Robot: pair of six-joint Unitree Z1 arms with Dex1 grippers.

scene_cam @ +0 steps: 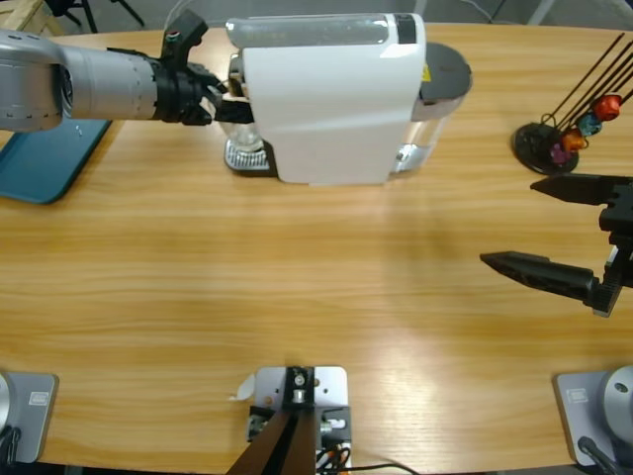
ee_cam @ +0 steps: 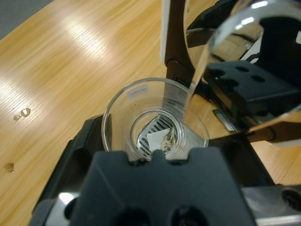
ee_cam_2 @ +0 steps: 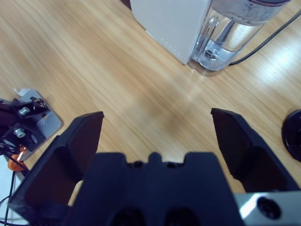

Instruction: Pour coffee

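High view shows the left gripper (scene_cam: 226, 96) reaching in from the table's (scene_cam: 297, 297) top-left corner to the front of the white coffee machine (scene_cam: 331, 99), which stands at the middle of the far edge. Its jaws are around a small clear glass (scene_cam: 247, 146) that sits on the machine's drip tray (scene_cam: 247, 158), under the spout.

Left wrist view looks straight down into the glass (ee_cam: 155, 127), with a jaw on either side. The glass looks nearly empty: the tray's grille shows through its base, with at most a trace of tan coffee (ee_cam: 167, 139) at the bottom; I cannot tell more than that. So the step in hand seems to be letting go of the glass at the machine, after setting it on the drip tray. The next move calls for leaving the glass upright on the tray, opening the jaws and drawing the empty gripper back, clear of the spout and the machine's curved clear part (ee_cam: 225, 42) just above its rim.

The right gripper (scene_cam: 534, 228) hangs over the table's right edge, jaws spread wide and holding nothing. Near the far right corner a stand (scene_cam: 554, 143) holds coloured capsules (scene_cam: 588, 119). The machine's water tank (ee_cam_2: 235, 33) shows in the right wrist view. A blue tray (scene_cam: 45, 163) lies at the left edge.
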